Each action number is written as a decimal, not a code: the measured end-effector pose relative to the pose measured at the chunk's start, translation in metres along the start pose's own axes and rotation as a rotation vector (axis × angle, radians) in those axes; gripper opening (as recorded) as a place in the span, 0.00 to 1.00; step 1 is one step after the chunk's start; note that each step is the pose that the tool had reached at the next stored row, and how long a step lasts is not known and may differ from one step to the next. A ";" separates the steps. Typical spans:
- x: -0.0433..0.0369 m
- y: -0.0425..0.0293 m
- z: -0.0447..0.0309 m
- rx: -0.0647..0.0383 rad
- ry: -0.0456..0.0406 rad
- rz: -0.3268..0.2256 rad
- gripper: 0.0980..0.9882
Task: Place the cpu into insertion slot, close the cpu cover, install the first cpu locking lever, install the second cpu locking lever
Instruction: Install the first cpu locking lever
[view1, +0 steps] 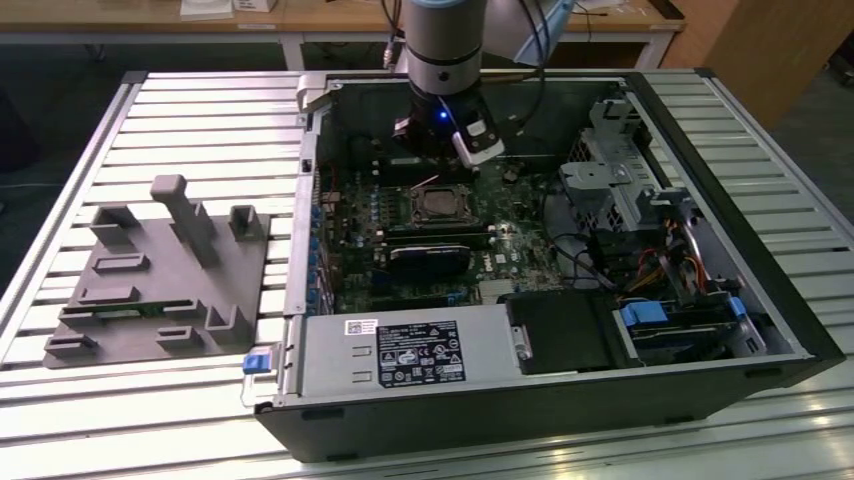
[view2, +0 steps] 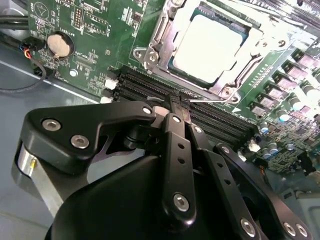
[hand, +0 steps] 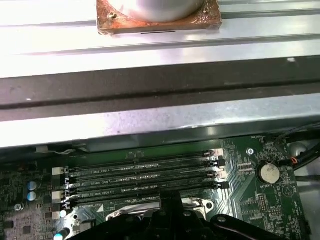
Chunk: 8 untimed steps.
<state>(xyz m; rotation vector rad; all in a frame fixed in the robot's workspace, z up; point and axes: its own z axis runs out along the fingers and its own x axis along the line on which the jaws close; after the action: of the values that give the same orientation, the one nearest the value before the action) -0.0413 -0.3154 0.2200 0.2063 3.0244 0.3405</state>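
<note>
The cpu (view2: 207, 47), with its pale silver top, lies in the insertion slot (view1: 435, 205) on the green board inside the open computer case. The silvery cpu cover (view2: 161, 37) lies flat around it as a frame. My black gripper (view2: 179, 102) hangs just above the slot's edge on the memory-slot side, fingers pressed together. A thin metal rod (view2: 215, 100) runs along that edge, right beside the fingertips. I cannot tell whether the tips touch it. In the first wrist view the gripper (hand: 170, 197) stands over the slot's metal frame (hand: 150, 210). The exterior view has the gripper (view1: 430, 172) just behind the slot.
Black memory slots (view2: 150, 85) run beside the socket, with a coin battery (view2: 60, 46) further off. A long black card (view1: 434, 250) and a power supply (view1: 400, 355) sit in front. Cables and drive cages (view1: 667, 300) fill the exterior view's right. A grey fixture plate (view1: 160, 270) lies outside the case.
</note>
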 end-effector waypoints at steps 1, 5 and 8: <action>0.0003 0.0000 0.0006 0.003 -0.0058 -0.002 0.01; 0.0015 -0.0006 0.0034 0.006 -0.0294 -0.007 0.01; 0.0021 -0.0001 0.0054 0.006 -0.0352 -0.008 0.01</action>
<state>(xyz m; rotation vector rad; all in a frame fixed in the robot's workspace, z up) -0.0428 -0.3140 0.2146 0.1985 2.9910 0.3238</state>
